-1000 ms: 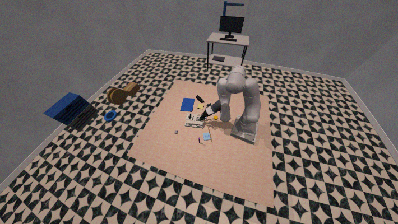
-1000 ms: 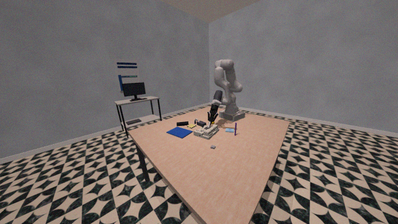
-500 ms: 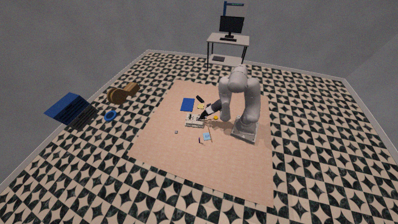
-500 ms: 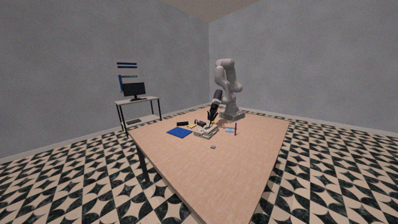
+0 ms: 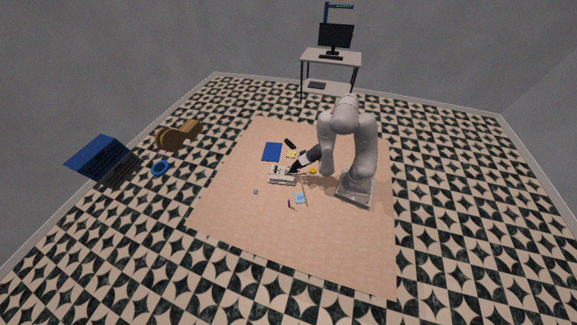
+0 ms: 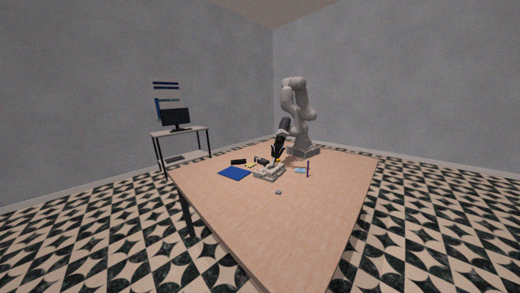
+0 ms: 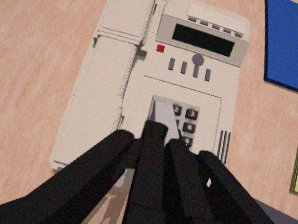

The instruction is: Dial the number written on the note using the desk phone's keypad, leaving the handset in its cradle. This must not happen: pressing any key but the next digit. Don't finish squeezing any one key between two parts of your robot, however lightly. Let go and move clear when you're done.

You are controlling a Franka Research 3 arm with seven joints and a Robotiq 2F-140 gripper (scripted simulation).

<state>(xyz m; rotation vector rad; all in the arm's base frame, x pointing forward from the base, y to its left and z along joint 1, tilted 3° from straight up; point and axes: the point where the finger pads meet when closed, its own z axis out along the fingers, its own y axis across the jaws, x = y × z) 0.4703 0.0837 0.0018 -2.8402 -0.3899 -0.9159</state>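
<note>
Top view, claw: we see our claw (image 5: 293,169) low over the near edge of the phone (image 5: 282,175), the arm slanting down to it from the base (image 5: 362,201).
Top view, notes: a blue note (image 5: 300,198) lies beside the phone, toward the base; a yellow note (image 5: 291,153) lies off to its other side, by the blue pad (image 5: 271,151). We cannot read either from here.
Exterior view, claw: our claw (image 6: 274,163) points straight down onto the phone (image 6: 270,172), tips at or just above the key area; contact we cannot confirm.
Exterior view, table: a purple pen (image 6: 307,168) stands beside the blue note (image 6: 300,170), well apart from the claw.
Wrist view, claw: our fingers hold a pale, flat-sided object between them, sticking out past the tips over the keypad.
Wrist view, phone: the keypad (image 7: 185,121) sits right under the tips, its left keys hidden by them; the handset (image 7: 109,72) lies in its cradle to the claw's left; the display (image 7: 202,39) is ahead.
Risk, wrong key: we judge the held object's tip broad against the keys, so a slight offset could press two at once.
Risk, handset: drifting left could nudge it from the cradle.
Risk, squeeze: parting the fingers here could trap a key between them.
</note>
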